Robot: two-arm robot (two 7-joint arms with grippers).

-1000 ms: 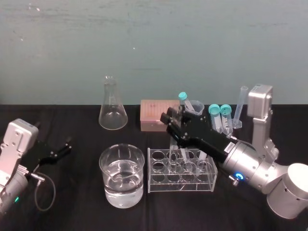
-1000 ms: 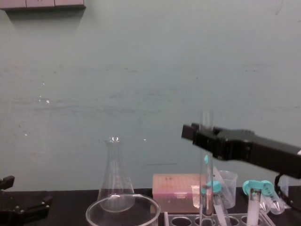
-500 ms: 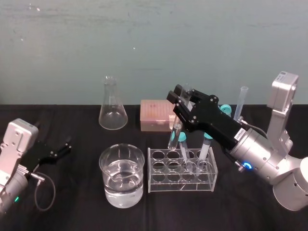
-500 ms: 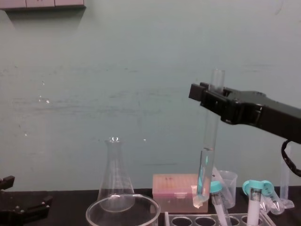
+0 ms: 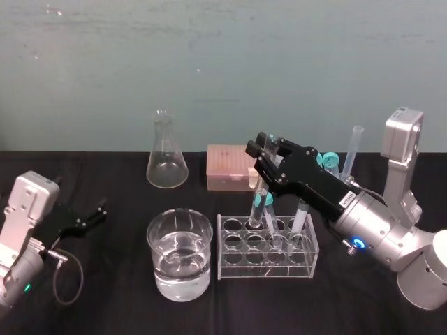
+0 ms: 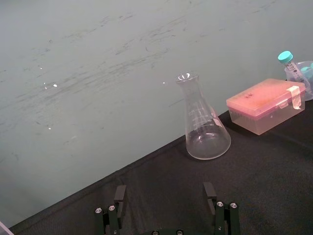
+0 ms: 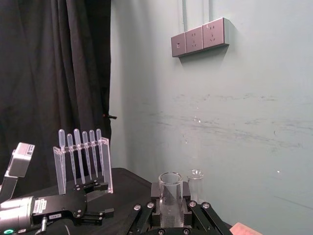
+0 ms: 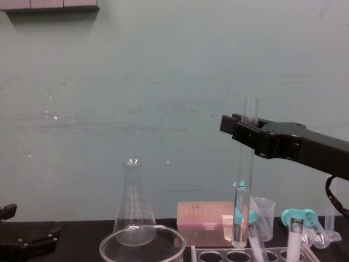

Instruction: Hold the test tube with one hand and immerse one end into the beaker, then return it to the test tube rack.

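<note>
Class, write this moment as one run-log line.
right end effector: shut on test tube, above test tube rack | beaker: tube outside | left end effector: open, parked

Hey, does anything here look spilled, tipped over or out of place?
Nothing stands out. The right gripper holds the test tube nearly upright over the test tube rack; the beaker holds its water; the left gripper sits idle at left.
</note>
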